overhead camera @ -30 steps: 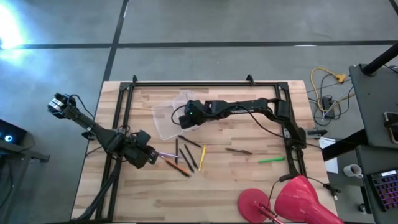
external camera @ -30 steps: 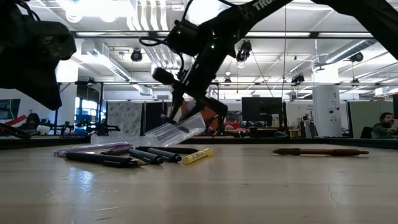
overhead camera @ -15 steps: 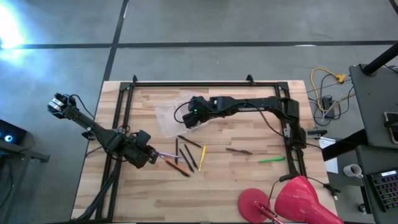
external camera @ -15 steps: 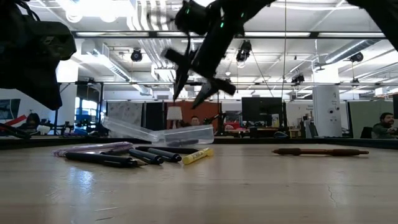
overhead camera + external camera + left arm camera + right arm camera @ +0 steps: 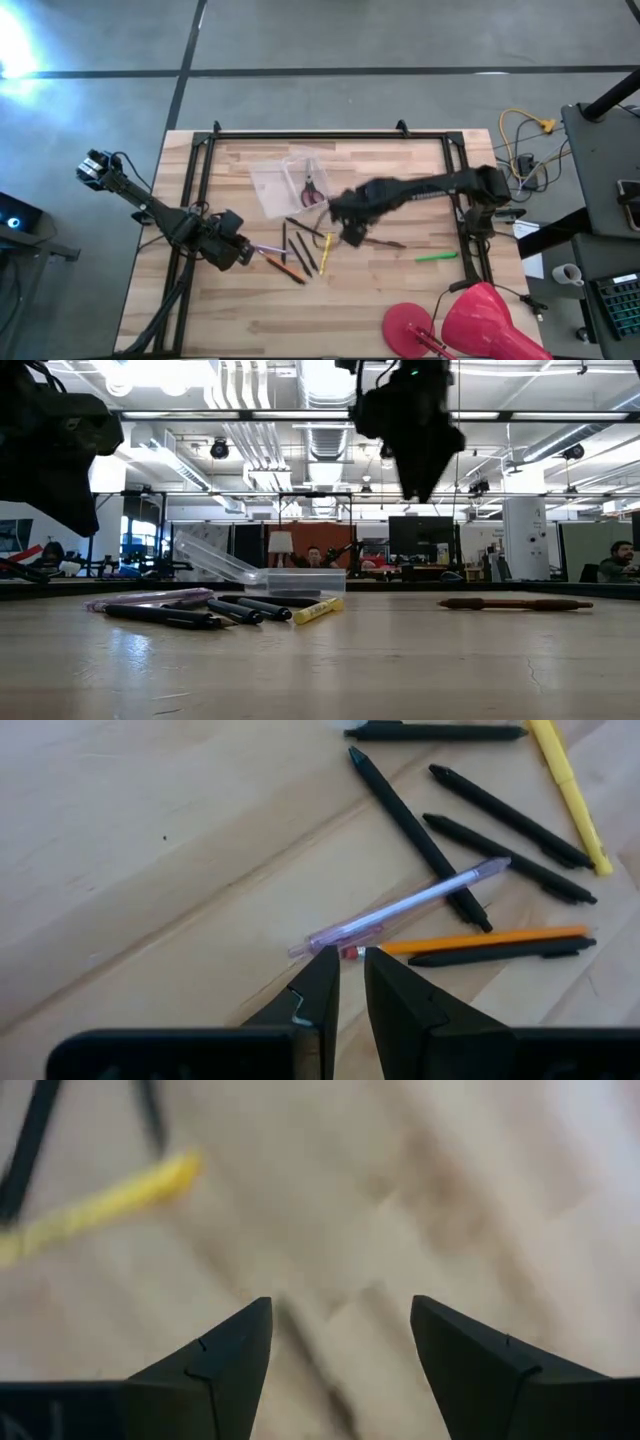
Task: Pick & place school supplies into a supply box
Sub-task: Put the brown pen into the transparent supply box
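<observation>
The clear box [image 5: 288,185] lies open on the surface at about eleven o'clock from the centre, with the red-handled scissors [image 5: 309,187] already inside. The right tool [image 5: 352,234] hangs above the middle with its fingers about half open and nothing between them, just by the brown pen [image 5: 384,242] at its three o'clock. The green pen [image 5: 436,257] lies farther out toward four o'clock.

The left tool [image 5: 345,982] sits low near the nine o'clock edge, almost closed and empty, its tips just beside a clear-barrelled pen [image 5: 400,907] and an orange pencil [image 5: 480,937].

Risks, as I judge them: the pens are thin and flat on the wood, so fingers closing slightly off-line could roll one away. The black pens [image 5: 301,250] and the yellow pen [image 5: 325,252] lie crowded, so a grab there might catch two — or scatter them.
</observation>
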